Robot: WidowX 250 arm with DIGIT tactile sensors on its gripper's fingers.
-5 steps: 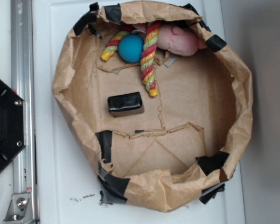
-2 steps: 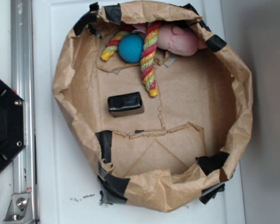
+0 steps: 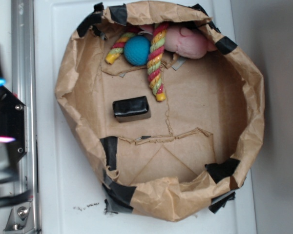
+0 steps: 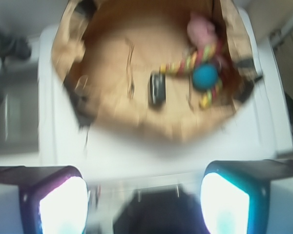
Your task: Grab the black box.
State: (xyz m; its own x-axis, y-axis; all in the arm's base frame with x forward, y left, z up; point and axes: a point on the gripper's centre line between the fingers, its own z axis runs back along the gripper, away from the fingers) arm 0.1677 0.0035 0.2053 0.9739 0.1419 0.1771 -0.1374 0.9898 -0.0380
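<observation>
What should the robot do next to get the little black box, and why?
Probably move the open pincer forward over the paper bag's rim and above the black box. In the wrist view the pincer is outside the bag with white table between them, and the box lies alone on the bag floor, apart from the rope toy and blue ball.

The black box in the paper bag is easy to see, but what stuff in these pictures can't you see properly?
- Gripper: wrist view is motion-blurred; only glowing fingers show, cut off by the bottom edge.
- Arm: exterior view, a blurred smear at the left edge.
- Pink toy: its top hides under the paper bag rim.
- Black box: its underside is hidden.
</observation>
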